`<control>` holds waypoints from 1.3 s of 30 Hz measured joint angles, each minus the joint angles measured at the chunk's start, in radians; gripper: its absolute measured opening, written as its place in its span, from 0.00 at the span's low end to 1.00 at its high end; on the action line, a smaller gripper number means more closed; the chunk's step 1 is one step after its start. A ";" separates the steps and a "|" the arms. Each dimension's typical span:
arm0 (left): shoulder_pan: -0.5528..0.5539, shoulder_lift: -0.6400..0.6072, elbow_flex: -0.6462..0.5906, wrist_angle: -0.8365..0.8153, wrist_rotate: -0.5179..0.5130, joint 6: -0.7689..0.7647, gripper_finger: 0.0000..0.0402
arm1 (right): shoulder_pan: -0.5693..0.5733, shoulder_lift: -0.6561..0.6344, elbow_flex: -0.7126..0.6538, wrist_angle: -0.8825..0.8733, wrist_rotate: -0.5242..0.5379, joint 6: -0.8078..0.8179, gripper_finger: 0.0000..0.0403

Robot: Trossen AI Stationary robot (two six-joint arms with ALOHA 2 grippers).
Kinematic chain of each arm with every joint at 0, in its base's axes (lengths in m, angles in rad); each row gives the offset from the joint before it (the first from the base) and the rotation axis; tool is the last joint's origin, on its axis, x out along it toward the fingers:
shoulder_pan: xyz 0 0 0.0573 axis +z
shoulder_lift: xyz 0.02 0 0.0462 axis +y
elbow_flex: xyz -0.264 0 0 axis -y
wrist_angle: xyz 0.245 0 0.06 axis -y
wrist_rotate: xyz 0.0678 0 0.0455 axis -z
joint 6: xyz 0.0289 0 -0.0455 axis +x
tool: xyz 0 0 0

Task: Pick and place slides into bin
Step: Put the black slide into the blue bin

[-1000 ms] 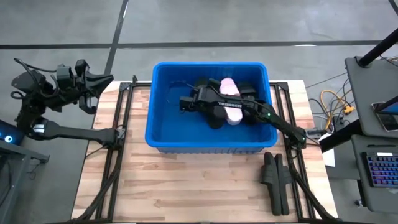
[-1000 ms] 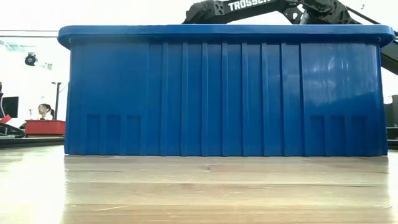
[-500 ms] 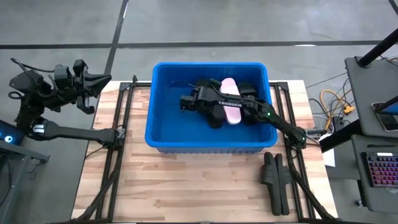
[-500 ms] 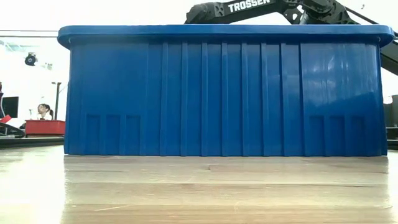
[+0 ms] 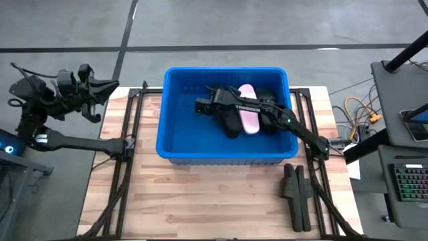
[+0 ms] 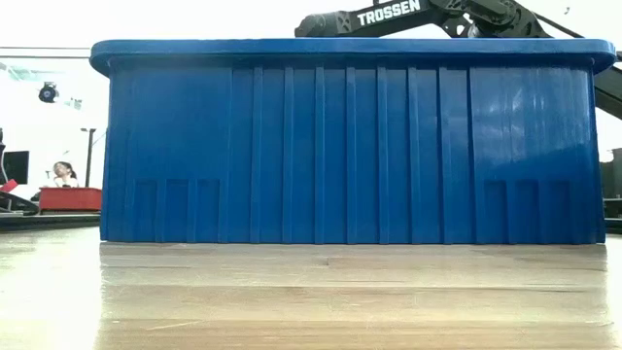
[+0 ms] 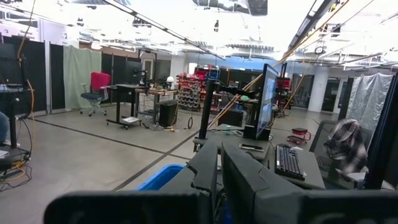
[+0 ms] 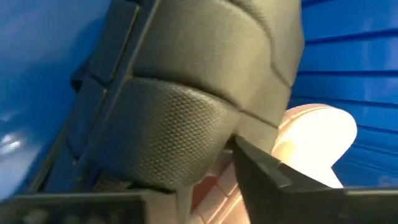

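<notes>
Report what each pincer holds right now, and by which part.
Left pincer: shut on nothing, off the table's left. Right pincer: inside the bin, against a black slide; whether it grips cannot be told.

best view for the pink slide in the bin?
High view: the pink slide lies in the blue bin, partly under the right arm. Right wrist view shows part of it close up; low view shows only the bin wall; left wrist, nothing.

Wooden table point(image 5: 200, 201); keyboard point(image 5: 409, 182) at right; monitor point(image 7: 268, 99).

The bin's point(image 5: 175, 148) left half is bare floor, open from above. Its right half is crowded with slides point(image 5: 248, 118) and the right arm. The near counter point(image 5: 214, 201) is free except a black pair point(image 5: 296, 194) at right.
</notes>
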 joint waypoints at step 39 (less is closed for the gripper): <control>0.000 -0.024 0.000 -0.028 0.000 0.001 0.02 | -0.012 -0.090 0.005 -0.058 -0.260 -0.031 0.61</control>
